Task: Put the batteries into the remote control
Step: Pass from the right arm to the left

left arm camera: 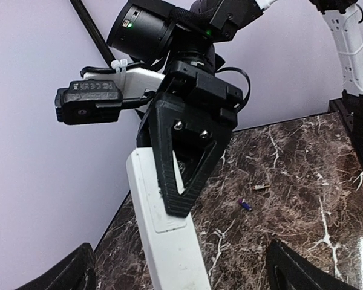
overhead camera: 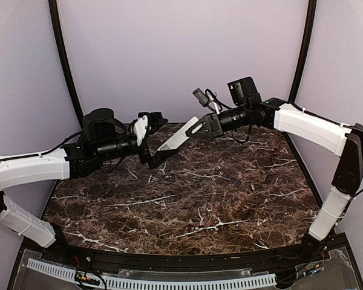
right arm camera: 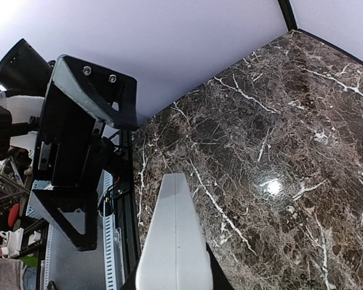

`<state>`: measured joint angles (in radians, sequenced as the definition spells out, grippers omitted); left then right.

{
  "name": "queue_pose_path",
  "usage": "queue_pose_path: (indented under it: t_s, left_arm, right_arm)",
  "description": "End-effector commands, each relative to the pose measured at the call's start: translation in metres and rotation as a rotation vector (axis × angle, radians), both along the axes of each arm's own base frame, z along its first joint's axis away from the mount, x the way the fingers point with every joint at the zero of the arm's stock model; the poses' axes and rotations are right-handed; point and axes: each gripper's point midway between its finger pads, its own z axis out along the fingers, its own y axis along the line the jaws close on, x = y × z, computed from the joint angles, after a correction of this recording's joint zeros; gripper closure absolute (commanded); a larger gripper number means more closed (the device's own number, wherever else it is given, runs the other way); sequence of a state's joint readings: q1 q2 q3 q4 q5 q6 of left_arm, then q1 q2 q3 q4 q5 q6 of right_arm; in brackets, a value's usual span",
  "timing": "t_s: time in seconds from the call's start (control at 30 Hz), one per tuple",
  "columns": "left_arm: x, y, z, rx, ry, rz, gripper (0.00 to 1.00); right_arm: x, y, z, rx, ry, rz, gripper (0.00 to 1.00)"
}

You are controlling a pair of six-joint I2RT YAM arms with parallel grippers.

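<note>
White plastic marks the remote control [overhead camera: 178,138], which hangs in the air over the far part of the marble surface [overhead camera: 187,211], near 12 o'clock in the overhead view. The right pincer [overhead camera: 195,129] is clenched on its upper end, so the body slants down toward 8 o'clock. The left pincer [left arm camera: 181,269] is released, its fingers [left arm camera: 72,269] spread wide on either side of the lower end, apart from it. One arm seems to hold the remote up so the other can work on it. A seam [left arm camera: 169,228] across its face may be the battery cover. A small blue bit [overhead camera: 238,182] lies toward 3 o'clock, too small to name.
</note>
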<state>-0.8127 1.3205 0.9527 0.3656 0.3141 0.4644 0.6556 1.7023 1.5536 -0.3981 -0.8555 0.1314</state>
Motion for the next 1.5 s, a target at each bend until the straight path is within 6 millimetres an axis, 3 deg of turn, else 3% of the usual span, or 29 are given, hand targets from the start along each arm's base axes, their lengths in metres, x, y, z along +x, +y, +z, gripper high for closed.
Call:
queue_pose_path:
  t_s: [0.0, 0.27, 0.5, 0.77, 0.83, 0.87, 0.97, 1.07, 1.17, 1.37, 1.47]
  left_arm:
    - [0.026, 0.014, -0.02, 0.148, -0.114, 0.154, 0.04]
    - [0.036, 0.009, -0.035, 0.162, -0.083, 0.187, 0.1]
    - [0.04, 0.007, -0.038, 0.163, -0.084, 0.196, 0.48]
    - [0.041, 0.003, -0.045, 0.168, -0.067, 0.189, 0.66]
    - [0.042, 0.003, -0.044, 0.164, -0.064, 0.192, 0.79]
    - [0.042, 0.003, -0.044, 0.161, -0.061, 0.195, 0.91]
    - [0.041, 0.004, -0.044, 0.164, -0.05, 0.194, 1.0]
    - [0.035, 0.006, -0.045, 0.177, -0.039, 0.175, 1.0]
    - [0.032, 0.008, -0.05, 0.2, -0.019, 0.171, 1.0]
    - [0.031, 0.01, -0.051, 0.209, -0.012, 0.174, 1.0]
    - [0.031, 0.01, -0.05, 0.202, -0.006, 0.177, 1.0]
  right_arm:
    - [0.006, 0.007, 0.021, 0.067, 0.044, -0.03, 1.0]
    - [0.009, 0.011, 0.011, 0.067, 0.102, -0.035, 1.0]
    - [0.01, 0.014, 0.007, 0.07, 0.12, -0.024, 1.0]
    - [0.011, 0.017, 0.003, 0.072, 0.141, -0.015, 1.0]
    - [0.012, 0.017, -0.001, 0.067, 0.146, -0.017, 1.0]
    - [0.012, 0.017, -0.002, 0.064, 0.15, -0.018, 1.0]
    - [0.015, 0.017, -0.009, 0.049, 0.154, -0.035, 1.0]
    - [0.025, 0.013, -0.02, 0.001, 0.138, -0.094, 0.7]
    - [0.033, 0.009, -0.028, -0.042, 0.113, -0.144, 0.51]
    - [0.037, 0.013, -0.037, -0.049, 0.116, -0.14, 0.43]
    - [0.028, 0.016, -0.04, -0.031, 0.127, -0.081, 0.37]
